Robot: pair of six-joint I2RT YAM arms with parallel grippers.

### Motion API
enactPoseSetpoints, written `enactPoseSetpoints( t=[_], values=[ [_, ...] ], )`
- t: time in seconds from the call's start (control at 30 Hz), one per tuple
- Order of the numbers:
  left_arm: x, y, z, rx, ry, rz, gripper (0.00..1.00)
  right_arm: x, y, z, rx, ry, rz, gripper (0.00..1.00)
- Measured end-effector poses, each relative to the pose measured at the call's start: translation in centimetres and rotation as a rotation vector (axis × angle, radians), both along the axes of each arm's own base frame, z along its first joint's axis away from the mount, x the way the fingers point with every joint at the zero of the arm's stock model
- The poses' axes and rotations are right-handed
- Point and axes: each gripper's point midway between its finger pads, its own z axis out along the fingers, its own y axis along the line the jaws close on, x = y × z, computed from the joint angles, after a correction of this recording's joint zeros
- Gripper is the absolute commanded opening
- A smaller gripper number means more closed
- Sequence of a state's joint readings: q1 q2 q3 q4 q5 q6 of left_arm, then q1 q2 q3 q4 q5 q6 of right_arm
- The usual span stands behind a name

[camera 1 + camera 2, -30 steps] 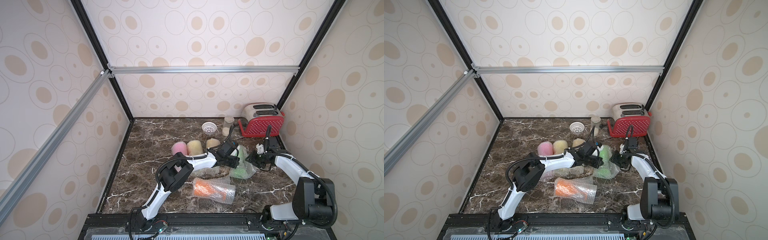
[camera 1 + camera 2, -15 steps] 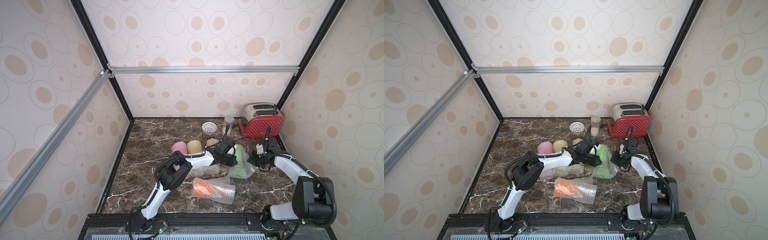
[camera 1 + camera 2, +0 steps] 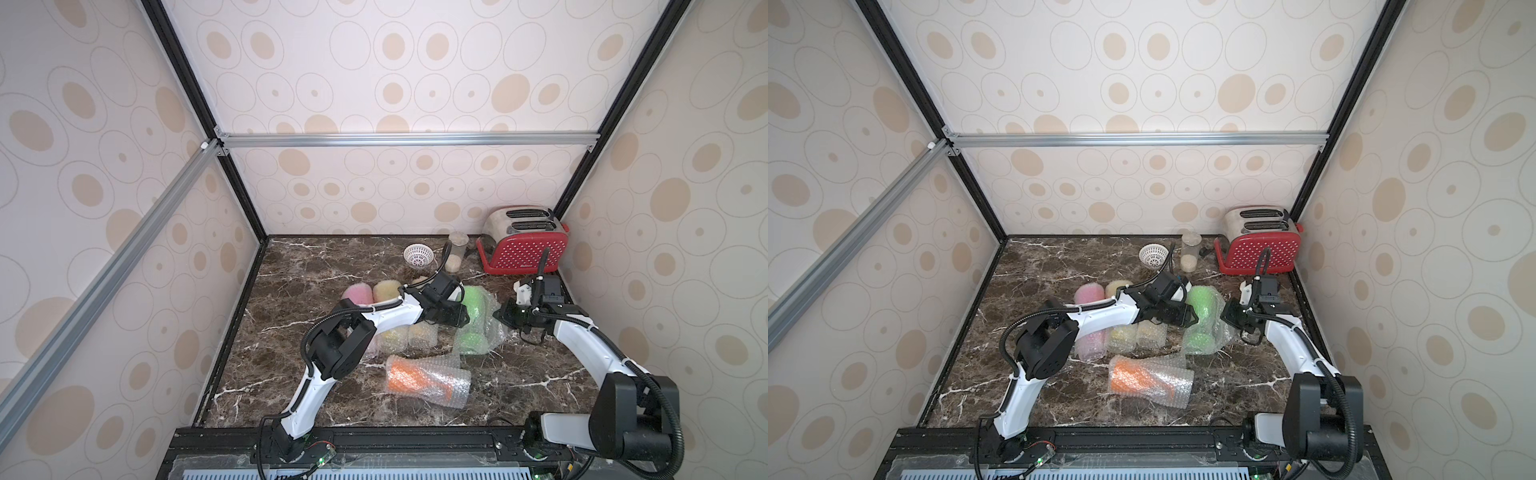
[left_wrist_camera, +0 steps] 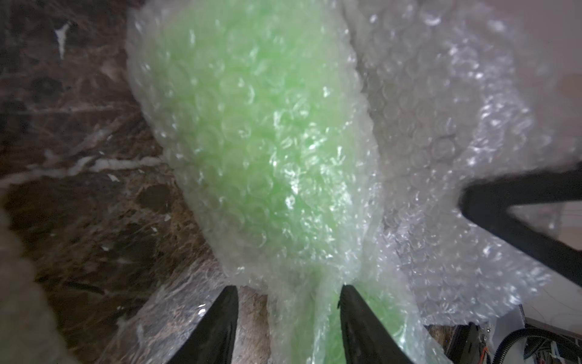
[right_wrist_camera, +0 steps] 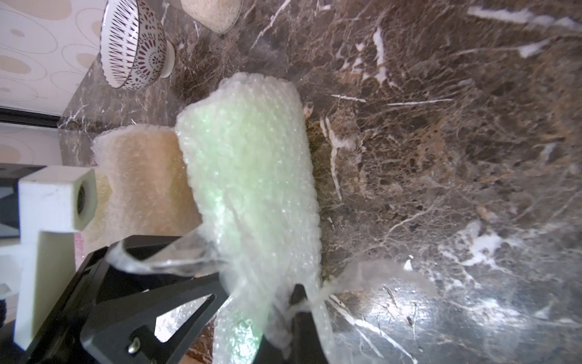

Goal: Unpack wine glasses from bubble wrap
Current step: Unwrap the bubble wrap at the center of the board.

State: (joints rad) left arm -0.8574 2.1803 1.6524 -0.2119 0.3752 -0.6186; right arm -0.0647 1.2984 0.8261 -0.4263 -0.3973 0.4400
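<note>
Top views: high at front, looking down, whole table [image 3: 316, 266]. Wrist cams v. close; both share green glass [image 4: 252, 126].

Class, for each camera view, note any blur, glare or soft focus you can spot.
Left wrist view: the green wine glass is soft, with sparkling highlights on the bubble wrap. Right wrist view: bright glare on the table, near wrap blurred. Both top views: sharp, evenly lit.

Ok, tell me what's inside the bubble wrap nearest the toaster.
A green wine glass shows through the bubble wrap as a blurry shape. The layers hide its rim, stem and foot details.
</note>
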Motion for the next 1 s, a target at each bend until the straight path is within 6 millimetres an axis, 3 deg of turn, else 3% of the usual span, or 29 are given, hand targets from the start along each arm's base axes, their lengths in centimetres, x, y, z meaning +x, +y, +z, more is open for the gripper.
enactPoseSetpoints(
  t=[0.3, 0.73, 1.0],
  values=[
    [0.3, -0.4, 1.4, -0.016, -0.021, -0.008, 0.59, 0.4, 0.8, 2.5, 0.042, -0.053, 0.024, 0.02],
    [-0.5, -2.3, 3.3, -0.109, -0.015, -0.077, 0.58, 0.9, 2.4, 3.2, 0.158, -0.086, 0.050, 0.02],
    [-1.0, -3.1, 0.6, -0.119, 0.030, -0.101, 0.28, 0.9, 2.5, 2.9, 0.170, -0.080, 0.049, 0.02]
  ],
)
